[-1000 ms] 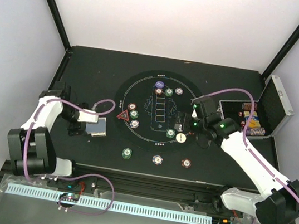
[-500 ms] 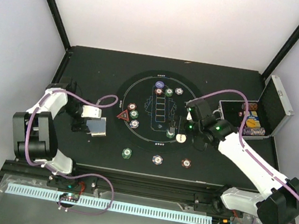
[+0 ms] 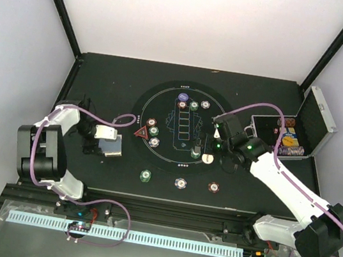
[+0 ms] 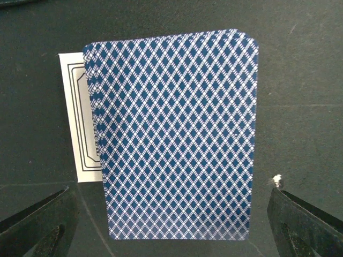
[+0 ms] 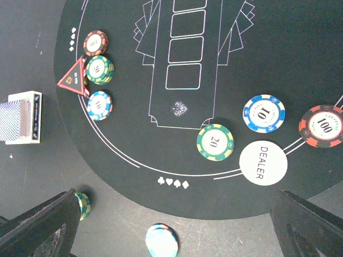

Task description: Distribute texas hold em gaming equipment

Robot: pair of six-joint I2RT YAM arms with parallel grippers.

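Observation:
A deck of blue diamond-backed cards (image 4: 174, 134) lies on the table with a white card (image 4: 75, 123) box sticking out from under it at its left. My left gripper (image 4: 171, 238) hovers open right over it, one finger on each side; both show in the top view, gripper (image 3: 101, 142) and deck (image 3: 114, 150). My right gripper (image 5: 171, 238) is open and empty above the mat's near right edge (image 3: 206, 145). Below it lie a green chip (image 5: 215, 142), blue chip (image 5: 263, 113), maroon chip (image 5: 323, 125) and the white dealer button (image 5: 262, 162). The red triangle marker (image 5: 74, 79) sits beside three chips (image 5: 101, 69).
The round black mat (image 3: 166, 118) holds several chips at its far side (image 3: 188, 102). Three chips (image 3: 181, 183) lie on the table below the mat. The open silver case (image 3: 311, 120) with more chips stands at the right.
My right gripper has moved left over the mat's right side. My left arm has swung its elbow inward, the gripper staying over the deck.

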